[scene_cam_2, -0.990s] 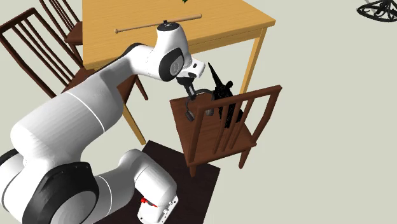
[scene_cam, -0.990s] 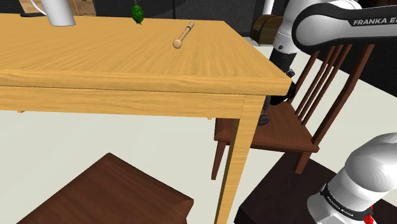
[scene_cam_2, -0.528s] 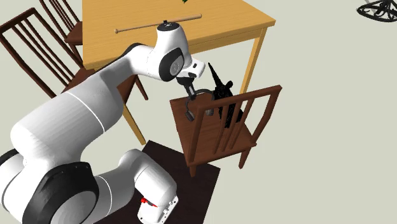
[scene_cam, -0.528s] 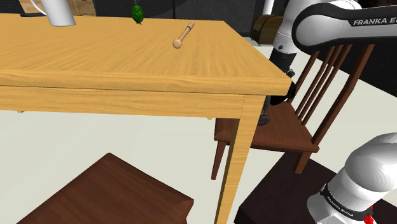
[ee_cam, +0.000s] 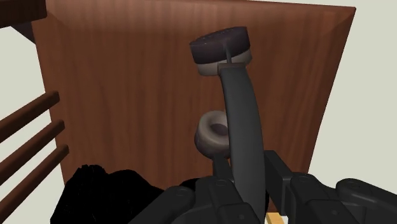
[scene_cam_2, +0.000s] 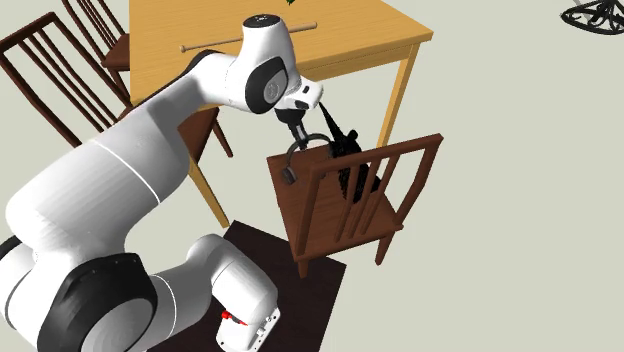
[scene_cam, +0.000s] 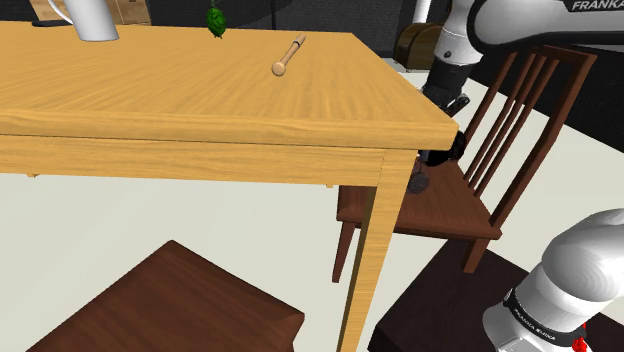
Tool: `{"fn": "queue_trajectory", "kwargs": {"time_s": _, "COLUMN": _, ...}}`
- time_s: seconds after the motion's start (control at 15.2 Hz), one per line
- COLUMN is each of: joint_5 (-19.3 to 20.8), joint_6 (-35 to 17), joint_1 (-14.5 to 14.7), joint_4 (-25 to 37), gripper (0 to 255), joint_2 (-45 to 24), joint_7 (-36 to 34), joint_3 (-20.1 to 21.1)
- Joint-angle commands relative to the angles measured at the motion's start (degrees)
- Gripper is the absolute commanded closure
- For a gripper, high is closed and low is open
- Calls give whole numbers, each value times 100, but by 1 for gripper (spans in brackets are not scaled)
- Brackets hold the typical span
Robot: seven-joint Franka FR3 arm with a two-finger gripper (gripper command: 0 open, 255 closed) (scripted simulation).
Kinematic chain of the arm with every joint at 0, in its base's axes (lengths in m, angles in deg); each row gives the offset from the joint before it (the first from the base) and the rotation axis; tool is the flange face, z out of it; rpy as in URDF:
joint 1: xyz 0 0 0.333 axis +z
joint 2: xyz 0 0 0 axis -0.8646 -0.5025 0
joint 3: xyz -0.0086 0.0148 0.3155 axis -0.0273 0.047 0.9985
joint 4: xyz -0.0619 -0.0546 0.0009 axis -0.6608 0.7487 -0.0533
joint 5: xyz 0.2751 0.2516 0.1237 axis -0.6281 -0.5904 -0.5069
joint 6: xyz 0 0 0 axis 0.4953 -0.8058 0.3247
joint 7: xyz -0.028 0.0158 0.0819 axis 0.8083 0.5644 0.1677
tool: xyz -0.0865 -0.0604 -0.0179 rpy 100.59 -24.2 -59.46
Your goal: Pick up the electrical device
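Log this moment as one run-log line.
phase: grasp | gripper: shut on headphones, at the headband | headphones: over chair seat, beside table | contact with seat: unclear

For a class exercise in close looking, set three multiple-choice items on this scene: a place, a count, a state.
1. Where is the stick? A on the table; B in the hand; C under the table.
2. How many ear cups have the headphones? A one; B two; C three.
3. The hand is: A open; B shut on the headphones; C shut on nothing.
Key: 1 A, it lies on the tabletop. 2 B, two cups show on the band. 3 B, the band sits clasped in the hand.
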Motion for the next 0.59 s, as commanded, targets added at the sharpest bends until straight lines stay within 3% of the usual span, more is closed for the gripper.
{"fn": "queue_trajectory", "kwargs": {"time_s": 0.0, "joint_5": 12, "joint_6": 151, "joint_1": -12, "joint_4": 198, "gripper": 255, "joint_2": -43, "joint_7": 2, "joint_3": -6}}
{"fn": "queue_trajectory", "kwargs": {"time_s": 0.53, "joint_5": 46, "joint_6": 591, "joint_1": -44, "joint_4": 761, "gripper": 255, "joint_2": -166, "joint_7": 25, "joint_3": -32}}
